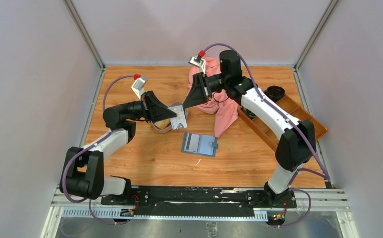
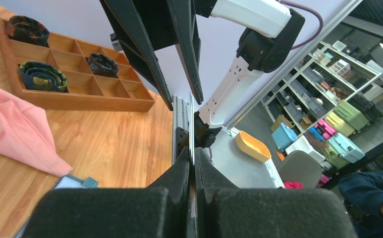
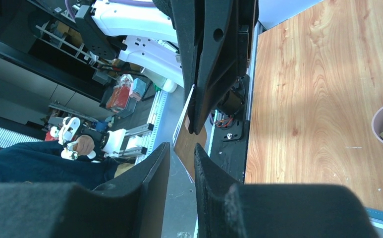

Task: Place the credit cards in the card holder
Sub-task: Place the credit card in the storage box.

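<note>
Your left pincer [image 1: 171,117] is clamped on a thin, pale credit card [image 1: 179,122]. The card's long axis runs crosswise to the fingers; your right pincer's jaws stand slightly apart at the card's free edge; contact unclear. Just under the left pincer sits the oval tray [image 1: 156,128]. Nearer the bases than the right pincer, the teal card holder [image 1: 198,144] lies open, bare wooden table [image 1: 144,158] around it.

The wooden bench [image 1: 144,158] carries four things. The teal card holder [image 1: 198,144] lies open near the middle, with a crumpled pink cloth [image 1: 219,106] behind it (one corner comes down just beside the holder). An oval beige tray [image 1: 160,130] sits to their left, and a brown compartment tray [image 1: 293,105] lies askew at the right edge
</note>
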